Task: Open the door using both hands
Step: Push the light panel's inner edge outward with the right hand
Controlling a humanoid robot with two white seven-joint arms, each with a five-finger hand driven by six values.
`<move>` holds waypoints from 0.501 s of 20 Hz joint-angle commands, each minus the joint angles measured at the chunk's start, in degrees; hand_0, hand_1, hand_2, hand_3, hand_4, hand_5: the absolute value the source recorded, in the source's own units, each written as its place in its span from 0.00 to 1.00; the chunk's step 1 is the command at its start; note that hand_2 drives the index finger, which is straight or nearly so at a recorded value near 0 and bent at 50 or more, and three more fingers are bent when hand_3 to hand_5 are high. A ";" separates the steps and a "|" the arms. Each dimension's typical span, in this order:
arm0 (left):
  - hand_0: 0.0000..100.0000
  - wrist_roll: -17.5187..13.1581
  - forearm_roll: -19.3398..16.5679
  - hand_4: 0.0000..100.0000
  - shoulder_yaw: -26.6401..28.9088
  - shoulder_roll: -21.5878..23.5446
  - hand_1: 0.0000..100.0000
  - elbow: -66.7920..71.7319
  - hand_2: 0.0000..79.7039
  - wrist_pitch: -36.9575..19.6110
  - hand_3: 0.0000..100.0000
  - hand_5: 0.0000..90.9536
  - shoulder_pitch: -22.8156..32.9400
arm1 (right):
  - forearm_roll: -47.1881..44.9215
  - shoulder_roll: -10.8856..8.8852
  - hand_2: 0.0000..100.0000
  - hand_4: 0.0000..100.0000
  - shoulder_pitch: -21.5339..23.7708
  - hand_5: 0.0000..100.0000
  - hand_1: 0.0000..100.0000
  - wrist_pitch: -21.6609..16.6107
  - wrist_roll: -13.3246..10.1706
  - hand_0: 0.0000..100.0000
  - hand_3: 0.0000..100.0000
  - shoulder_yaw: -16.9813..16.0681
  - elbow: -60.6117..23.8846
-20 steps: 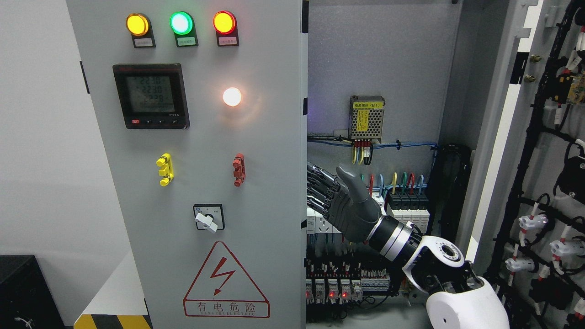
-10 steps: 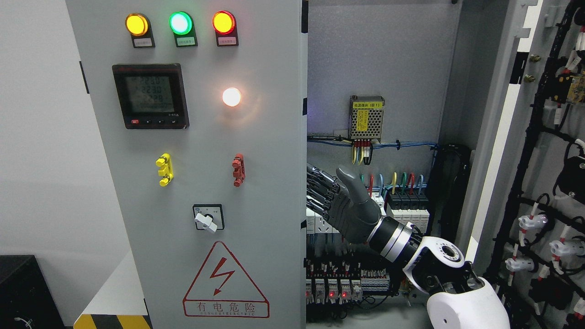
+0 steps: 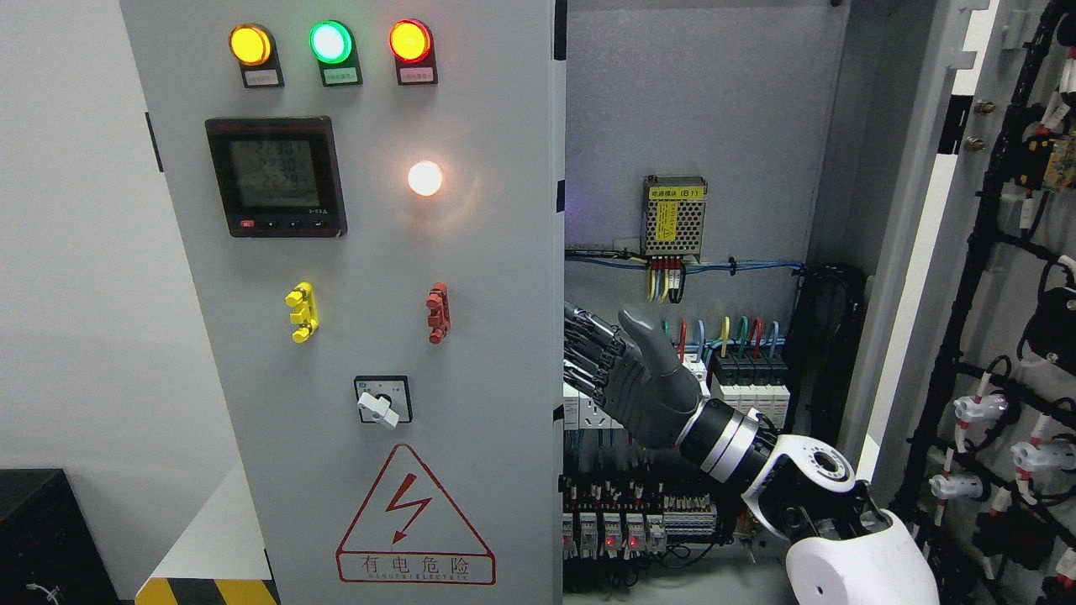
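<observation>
1. The right hand (image 3: 626,370) sits at centre-right of the frame. Its dark fingers (image 3: 582,349) reach left to the edge of the grey door (image 3: 378,336) and vanish behind it, so their tips are hidden. They do not clasp the edge; whether they rest against it cannot be told.
2. The thumb (image 3: 643,332) stands up and clear of the door edge.
3. The silver wrist and white forearm (image 3: 857,563) run down to the lower right corner, where the arm is cut off.
4. The door fills the left and centre of the frame. It stands ajar, with the cabinet interior (image 3: 698,126) showing beside it on the right.
5. Writing on the door: a red warning triangle (image 3: 414,517) at the bottom reads "有电危险". The small labels under the yellow, green and red lamps (image 3: 330,42) are too small to read, and the meter (image 3: 276,176) digits are blurred.
6. Inside, a mesh-covered power supply (image 3: 674,217) carries a yellow label ending in "(B1)".
7. The second door (image 3: 1009,294) at the far right, strung with black cable, is cut by the frame edge.
</observation>
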 commanded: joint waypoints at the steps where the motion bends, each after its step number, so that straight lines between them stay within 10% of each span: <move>1: 0.12 -0.03 0.00 0.00 0.00 -0.01 0.56 -0.17 0.00 -0.02 0.00 0.00 0.44 | 0.00 -0.03 0.00 0.00 -0.03 0.00 0.14 -0.13 0.74 0.06 0.00 0.12 -0.12; 10: 0.12 -0.03 0.00 0.00 0.00 -0.01 0.56 -0.17 0.00 -0.02 0.00 0.00 0.44 | 0.00 -0.03 0.00 0.00 0.31 0.00 0.14 -0.31 0.47 0.06 0.00 0.12 -0.29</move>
